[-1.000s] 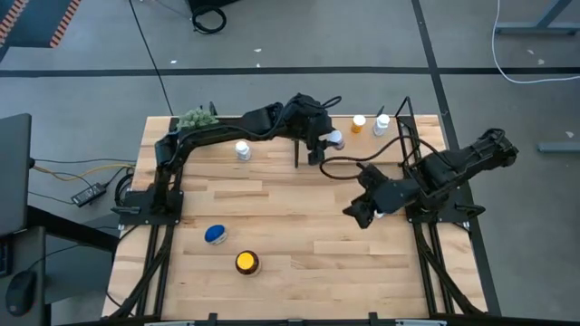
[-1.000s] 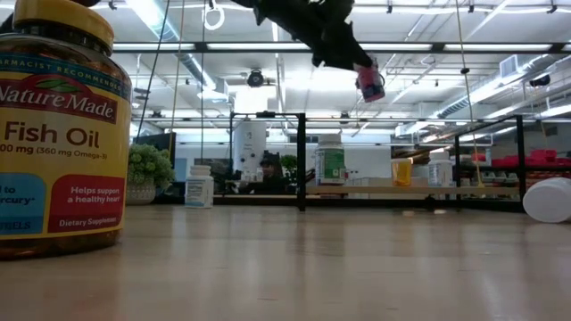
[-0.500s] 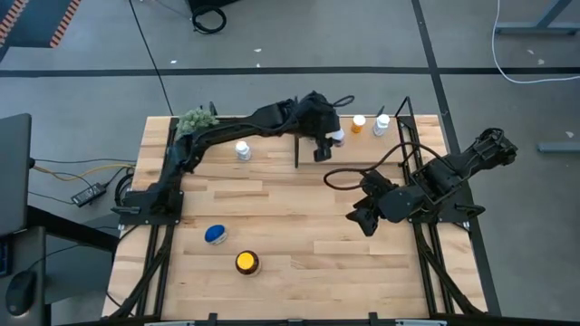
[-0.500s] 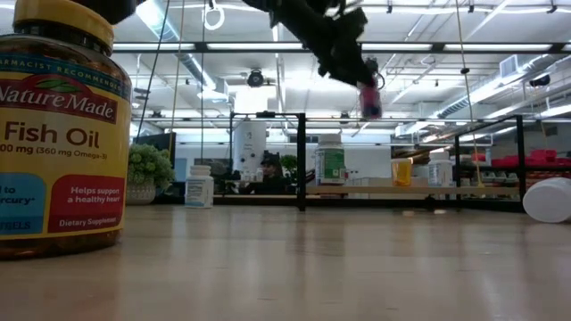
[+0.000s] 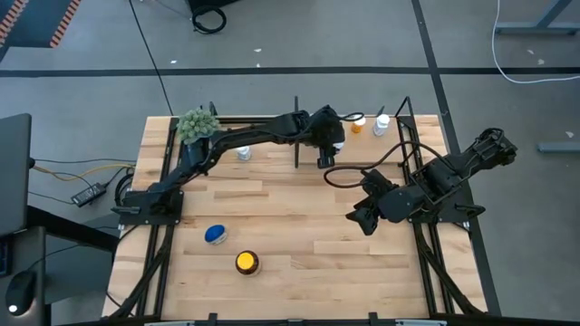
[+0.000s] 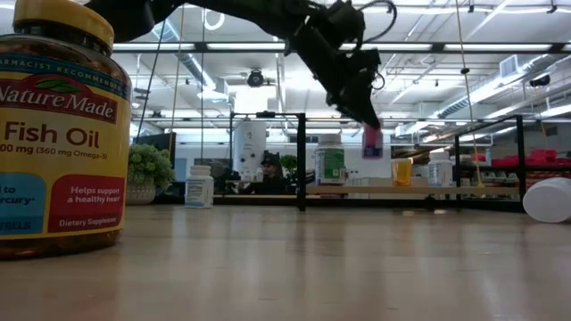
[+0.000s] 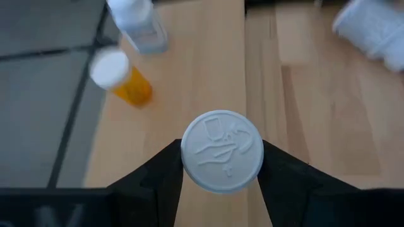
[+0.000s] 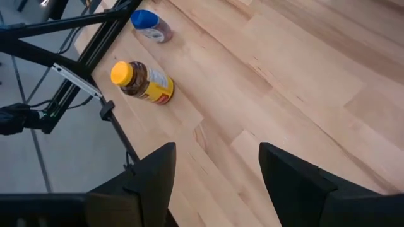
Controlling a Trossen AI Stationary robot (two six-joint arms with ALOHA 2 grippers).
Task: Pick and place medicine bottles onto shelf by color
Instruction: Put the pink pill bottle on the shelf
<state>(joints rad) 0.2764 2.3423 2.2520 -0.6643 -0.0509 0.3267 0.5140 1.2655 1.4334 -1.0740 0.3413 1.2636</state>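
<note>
Wooden plank tabletop (image 5: 299, 217) with concrete floor all round it, so a workshop kind of room; the shelf (image 5: 362, 145) runs along the far edge, a light board with thin black rods and posts.

Step in hand looks like the placing bit; the left gripper (image 5: 328, 145) is out over the shelf, clamped on a small pink bottle (image 6: 372, 141) by its sides; in the left wrist view the white cap (image 7: 222, 150) sits squarely between the two dark fingers (image 7: 158, 180). From the low view the bottle hangs upright, above the shelf board and not touching it, just left of the orange bottle (image 6: 401, 171).

Next move, I'd guess: lower it straight down onto bare board, then let go; it needs to stay clear of the orange bottle and the clear white-capped one (image 5: 381, 123) beside it, and which spot counts as right by colour I can't tell from here.

The right gripper (image 5: 360, 217) waits over the table's right side, fingers apart, nothing in them.

Bottle itself: small, round, pink body, white cap with an embossed push-and-turn mark; label too small to read.

Not yet shelved, near the front left: the blue-lidded bottle (image 5: 215, 234) and the amber fish oil bottle (image 5: 246, 263) with its yellow lid.
</note>
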